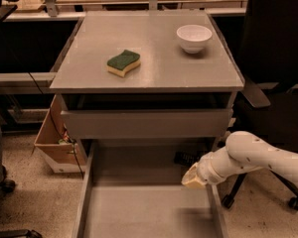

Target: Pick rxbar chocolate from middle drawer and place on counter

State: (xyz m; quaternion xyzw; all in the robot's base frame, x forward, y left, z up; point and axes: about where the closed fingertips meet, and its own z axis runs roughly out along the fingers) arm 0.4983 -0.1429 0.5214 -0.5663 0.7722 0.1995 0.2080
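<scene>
**Gripper at the drawer's right wall, bar at its tip**

The gripper [192, 178] hangs over the right rear of the open drawer [139, 207], close to the side wall. A small dark shape, most likely the bar [186, 157], shows just behind its pale tip. Is it clamped on it or loose? I cannot tell from here.

The bar should be light, flat and a little bendy, in a slick wrapper. The hold to take is across the narrow width near the middle, because a grip at one end may let it droop or slide out.

Room is tight. The upper drawer [146, 124] juts out overhead, so the arm [248, 155] probably has to pull out toward the open front before rising. The counter [154, 48] has plenty of bare surface at its front between the sponge [123, 63] and the bowl [194, 37], and that looks like the safe landing spot.
</scene>
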